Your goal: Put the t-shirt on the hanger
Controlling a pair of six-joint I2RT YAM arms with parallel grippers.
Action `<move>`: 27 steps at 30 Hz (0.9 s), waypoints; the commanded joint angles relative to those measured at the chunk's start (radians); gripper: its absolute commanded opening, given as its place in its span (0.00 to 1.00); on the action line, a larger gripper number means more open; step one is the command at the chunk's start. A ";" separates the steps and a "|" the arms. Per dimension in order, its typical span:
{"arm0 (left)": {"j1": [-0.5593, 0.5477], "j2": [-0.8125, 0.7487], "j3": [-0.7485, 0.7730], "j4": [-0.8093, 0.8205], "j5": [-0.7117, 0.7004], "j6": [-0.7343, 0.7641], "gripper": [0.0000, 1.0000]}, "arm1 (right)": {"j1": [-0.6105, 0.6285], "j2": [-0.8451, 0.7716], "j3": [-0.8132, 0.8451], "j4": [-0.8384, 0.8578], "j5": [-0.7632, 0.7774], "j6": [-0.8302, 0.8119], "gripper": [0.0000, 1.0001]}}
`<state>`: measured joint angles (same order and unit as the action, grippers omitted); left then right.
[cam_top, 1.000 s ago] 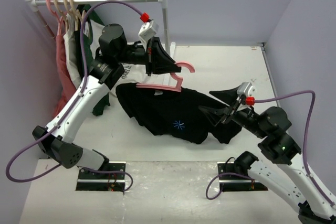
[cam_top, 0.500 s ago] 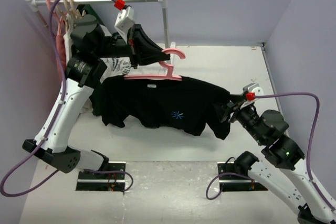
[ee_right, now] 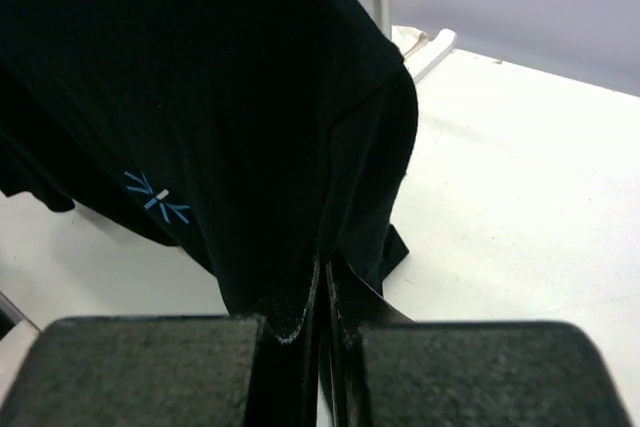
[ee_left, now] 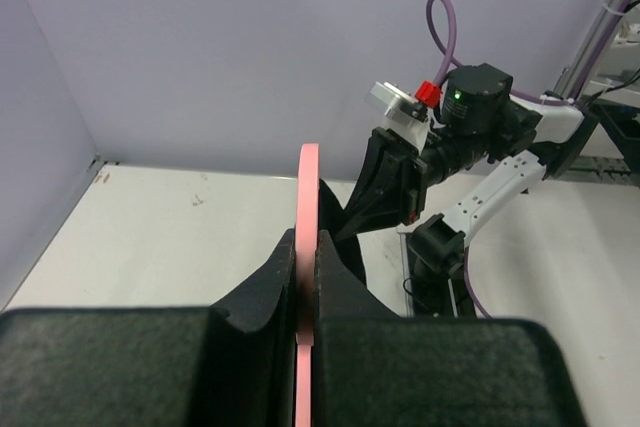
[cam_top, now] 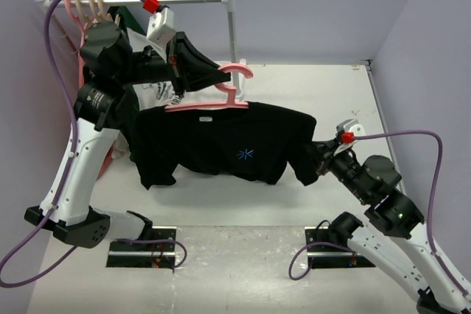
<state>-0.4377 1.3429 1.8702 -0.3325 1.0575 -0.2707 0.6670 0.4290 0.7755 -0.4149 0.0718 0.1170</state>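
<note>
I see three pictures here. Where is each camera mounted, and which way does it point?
Top external: fixed above and behind the arms, looking down on the table; the left arm and right arm show, with the t-shirt hanging below the hanger.
Left wrist: on the left wrist, looking along the left gripper, shut on the hanger, toward the right arm.
Right wrist: on the right wrist, looking along the right gripper, shut on the t-shirt.
Shared: the top and right wrist views both show the shirt's starburst print.
</note>
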 commanded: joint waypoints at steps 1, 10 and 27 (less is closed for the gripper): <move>0.010 -0.032 0.048 -0.012 -0.071 0.006 0.00 | -0.002 0.030 -0.017 0.069 0.084 0.017 0.00; 0.010 -0.079 0.091 -0.083 -0.414 0.037 0.00 | -0.111 0.084 -0.063 0.069 0.283 0.128 0.00; 0.010 -0.131 0.064 -0.088 -0.531 0.056 0.00 | -0.328 0.174 -0.102 0.143 0.085 0.165 0.00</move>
<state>-0.4389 1.2556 1.9194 -0.5472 0.6067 -0.2420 0.3843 0.5827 0.6819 -0.2394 0.1154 0.2882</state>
